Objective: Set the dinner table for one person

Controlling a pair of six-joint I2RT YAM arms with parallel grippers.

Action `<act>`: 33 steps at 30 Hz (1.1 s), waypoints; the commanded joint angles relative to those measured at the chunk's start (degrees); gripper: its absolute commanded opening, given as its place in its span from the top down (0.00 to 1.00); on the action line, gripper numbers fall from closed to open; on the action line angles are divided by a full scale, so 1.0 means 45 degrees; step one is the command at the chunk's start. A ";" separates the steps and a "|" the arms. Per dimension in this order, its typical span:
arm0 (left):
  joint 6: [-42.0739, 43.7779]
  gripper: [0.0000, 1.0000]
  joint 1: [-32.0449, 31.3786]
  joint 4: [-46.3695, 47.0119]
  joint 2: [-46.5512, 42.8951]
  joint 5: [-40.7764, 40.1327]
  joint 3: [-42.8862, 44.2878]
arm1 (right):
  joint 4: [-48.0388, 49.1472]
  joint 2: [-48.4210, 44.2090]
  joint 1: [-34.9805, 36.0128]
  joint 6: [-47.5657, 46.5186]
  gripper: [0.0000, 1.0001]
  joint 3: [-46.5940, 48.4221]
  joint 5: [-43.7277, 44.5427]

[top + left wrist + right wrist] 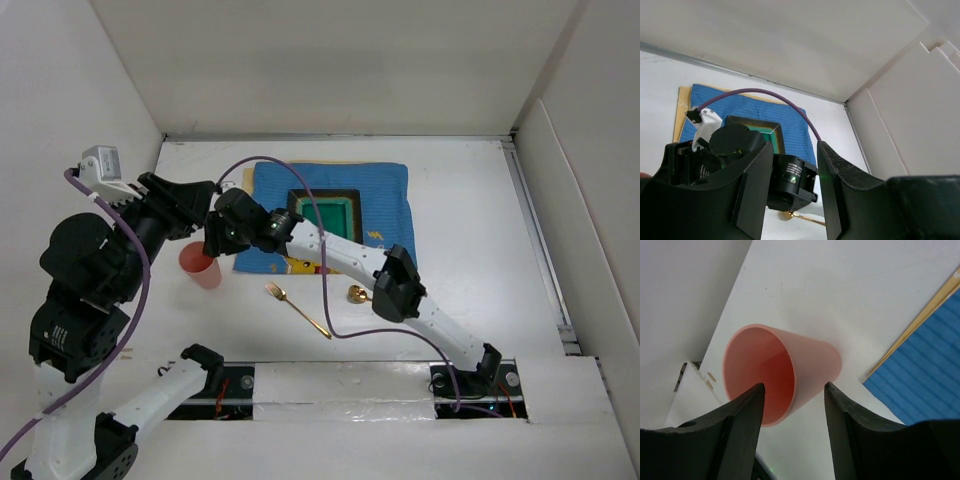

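Dinner table (470, 230) is part set; it lies under the placemat (385, 195) and runs past it on every side to the white wall panels. Left of the placemat: left gripper (795, 150) hangs in the air, jaws apart, nothing in them, crowding the right gripper (794, 387). Just off the placemat's near-left corner: pink cup (201, 268), looks upright, on the table surface. Right gripper is over it, jaws parted either side of the rim, not pinching as far as I can see; a sliver of table shows between one finger and the cup wall. On the placemat: green square plate (330, 205), dark rim. Near side of the placemat: gold fork (297, 308), skewed, then gold spoon (356, 294), both off the cloth. My read: cup step is in hand. Next move needs a straight vertical path, whether gripping or backing off, so the rim isn't clipped and the left gripper isn't hit; cutlery wants squaring to the plate after. Table itself: flat, plain matte white, grey rail well right of the placemat.
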 commanded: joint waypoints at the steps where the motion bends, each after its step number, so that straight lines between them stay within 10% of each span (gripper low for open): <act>1: 0.0021 0.63 0.0026 0.0445 -0.0281 -0.0166 -0.0159 | 0.0546 0.0420 0.0164 0.0124 0.44 0.0062 0.0135; 4: 0.0021 0.63 0.0026 0.0406 -0.0320 -0.0264 -0.0315 | 0.0507 0.0655 0.0164 0.0163 0.49 0.0121 0.0037; 6: 0.0040 0.63 0.0026 0.0406 -0.0301 -0.0265 -0.0355 | 0.0816 0.0423 0.0164 0.0416 0.90 -0.0053 0.0114; 8: 0.0079 0.63 0.0026 0.0426 -0.0262 -0.0323 -0.0355 | 0.0955 0.0247 0.0164 0.0475 1.00 -0.0151 0.0173; 17: 0.0138 0.64 0.0026 0.0777 0.0030 -0.0714 -0.0765 | 0.1720 -0.4067 -0.1454 0.0769 1.00 -0.2238 0.0759; 24: 0.0215 0.67 0.0026 0.1753 0.1260 -0.0363 -0.1721 | 0.0879 -0.7663 -0.5847 -0.0206 1.00 -0.6652 0.1266; 33: 0.0898 1.00 0.0026 0.3784 0.4676 0.1532 -0.2132 | -0.1113 -0.7492 -1.0342 -0.1789 1.00 -0.6621 0.1425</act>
